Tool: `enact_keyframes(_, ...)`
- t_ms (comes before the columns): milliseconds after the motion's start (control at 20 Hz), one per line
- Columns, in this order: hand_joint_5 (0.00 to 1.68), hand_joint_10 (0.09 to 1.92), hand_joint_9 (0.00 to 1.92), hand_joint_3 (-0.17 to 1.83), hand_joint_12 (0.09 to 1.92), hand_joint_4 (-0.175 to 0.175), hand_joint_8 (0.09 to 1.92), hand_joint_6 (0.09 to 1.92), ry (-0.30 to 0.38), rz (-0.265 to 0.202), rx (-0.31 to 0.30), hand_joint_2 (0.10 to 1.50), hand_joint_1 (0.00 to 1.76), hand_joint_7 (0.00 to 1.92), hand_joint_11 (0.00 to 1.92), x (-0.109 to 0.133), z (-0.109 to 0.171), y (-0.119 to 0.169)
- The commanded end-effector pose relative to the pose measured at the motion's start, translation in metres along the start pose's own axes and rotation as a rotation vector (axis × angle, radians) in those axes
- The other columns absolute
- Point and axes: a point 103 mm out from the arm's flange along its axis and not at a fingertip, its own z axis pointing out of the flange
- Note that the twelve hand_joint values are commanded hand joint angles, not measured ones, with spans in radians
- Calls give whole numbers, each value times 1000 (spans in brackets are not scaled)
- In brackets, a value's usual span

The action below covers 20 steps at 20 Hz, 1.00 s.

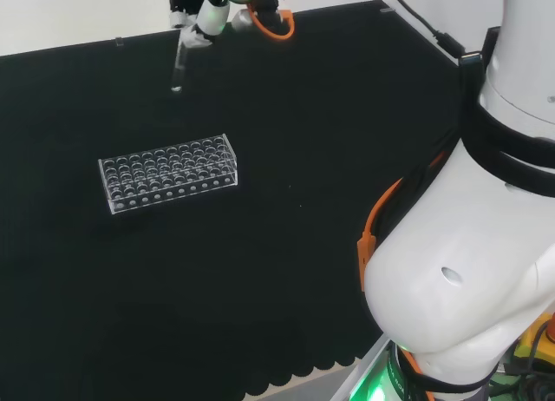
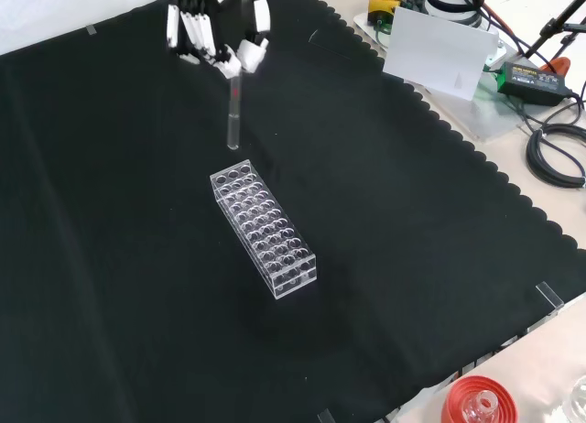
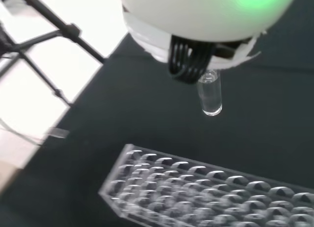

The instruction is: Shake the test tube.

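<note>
One test tube (image 2: 233, 121), upright, pinched at its top by the hand (image 2: 212, 31); clear rack (image 2: 263, 231) on black cloth (image 2: 412, 222) below.

At the bench's far edge I see the hand (image 1: 206, 17) pinching a clear test tube (image 1: 179, 69) by its top, hanging upright above the black cloth (image 1: 286, 141). Nearer stands the clear rack (image 1: 168, 172), well apart.

In the front view the rack (image 2: 264, 231) lies mid-cloth (image 2: 110, 258); the tube (image 2: 233, 121) hangs from the hand (image 2: 215, 34) at its 11 o'clock, above and apart from it.
</note>
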Motion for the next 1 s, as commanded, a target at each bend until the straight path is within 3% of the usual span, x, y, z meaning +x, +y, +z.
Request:
enact_keyframes(50, 1381, 355, 1389, 845, 1229, -175, 554, 517, -98, 164, 83, 483, 1446, 1526, 791, -56, 12, -23)
enact_keyframes(250, 1382, 356, 1389, 845, 1229, -175, 554, 516, -190, 332, 106, 483, 1446, 1526, 790, -107, 0, -58)
enact_keyframes(400, 1382, 356, 1389, 846, 1230, -175, 554, 516, -216, 386, 97, 482, 1446, 1526, 790, -123, -11, -73)
enact_keyframes(500, 1382, 356, 1390, 846, 1230, -175, 553, 516, -219, 398, 84, 482, 1446, 1527, 790, -125, -15, -77)
enact_keyframes(650, 1382, 357, 1389, 847, 1231, -175, 553, 516, -209, 373, 67, 482, 1446, 1527, 789, -117, -18, -70)
enact_keyframes(750, 1382, 357, 1389, 847, 1231, -175, 552, 516, -191, 328, 55, 482, 1446, 1527, 789, -104, -16, -58)
enact_keyframes(1000, 1382, 357, 1389, 847, 1231, -175, 552, 516, -131, 171, 38, 482, 1447, 1528, 789, -52, -3, -12)
